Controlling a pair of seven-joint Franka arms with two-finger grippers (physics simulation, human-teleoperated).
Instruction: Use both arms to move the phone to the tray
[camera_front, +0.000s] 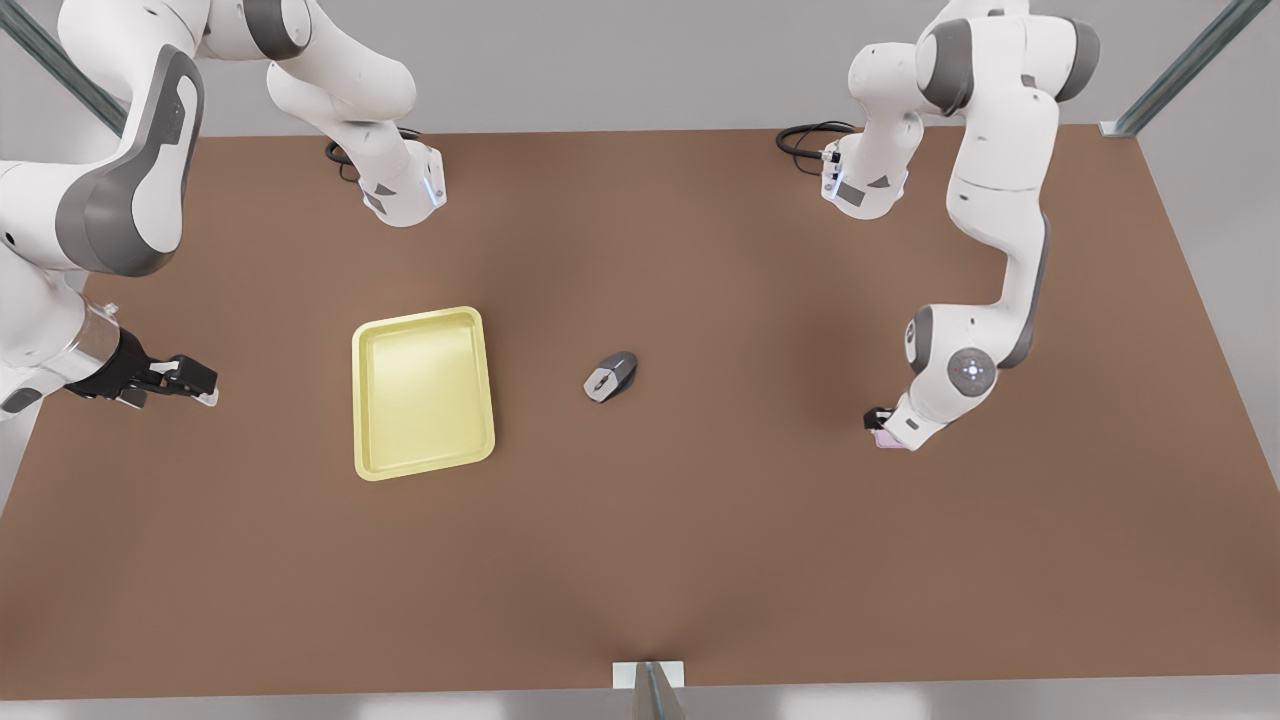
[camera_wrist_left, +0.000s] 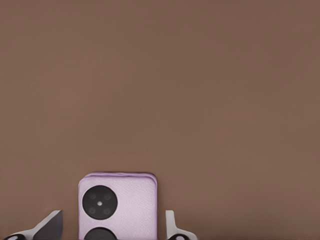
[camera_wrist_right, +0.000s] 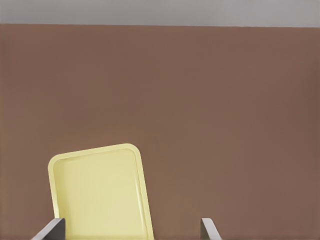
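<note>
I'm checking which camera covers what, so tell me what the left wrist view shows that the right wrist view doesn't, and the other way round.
Left wrist view alone: the pale pink phone with its black camera circles, lying between the left gripper's open fingers. Right wrist view alone: the yellow tray, seen beyond the right gripper's open fingers. Both share the brown table.

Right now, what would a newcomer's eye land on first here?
The pale yellow tray stands out on the brown table, a computer mouse beside it. At the front view's right, the left gripper straddles the pink phone, fingers apart; the right gripper waits open near the tray.
</note>
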